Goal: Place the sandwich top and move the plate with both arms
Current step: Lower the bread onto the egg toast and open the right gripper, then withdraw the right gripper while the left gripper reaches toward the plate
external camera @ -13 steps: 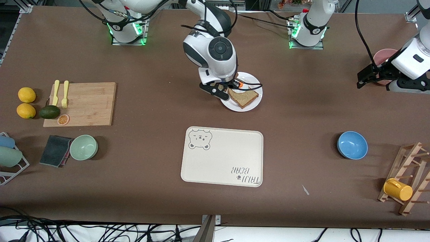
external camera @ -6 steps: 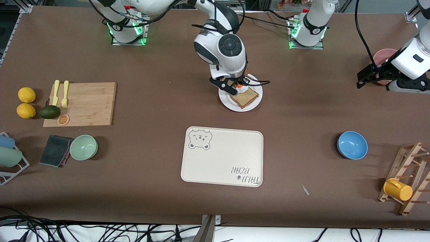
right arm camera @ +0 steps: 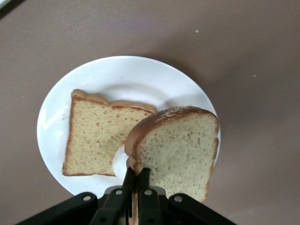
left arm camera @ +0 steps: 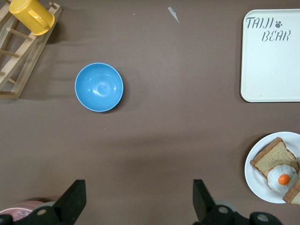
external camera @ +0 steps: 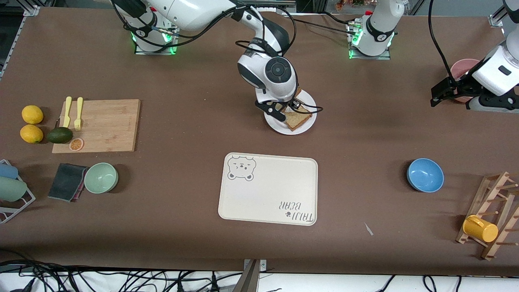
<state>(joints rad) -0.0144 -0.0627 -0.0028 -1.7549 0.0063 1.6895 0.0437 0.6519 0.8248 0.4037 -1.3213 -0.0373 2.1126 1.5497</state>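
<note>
Over the plate [external camera: 292, 123] in the middle of the counter [external camera: 194, 121], seen from the front, my right gripper [external camera: 286, 108] hangs pinched on the sandwich top [external camera: 299, 90], whose edge just peeks past my wrist, above the lower slice [external camera: 299, 119]; my left gripper [external camera: 440, 95] waits spread wide near the pink cup at the left arm's end, well apart from the plate, so the right arm is by far the nearer. In the left wrist view, the plate [left arm camera: 262, 164] is glossy, round and white, carrying the lower slice [left arm camera: 273, 157] and a fried egg [left arm camera: 282, 178] with an orange yolk. In the right wrist view, the sandwich top [right arm camera: 180, 150] is speckled and spongy with a darker crust, its domed edge pointing away from my right gripper [right arm camera: 136, 177]; it hangs tilted, partly overlapping the lower slice [right arm camera: 96, 136], so I judge lowering must square it onto that slice.
</note>
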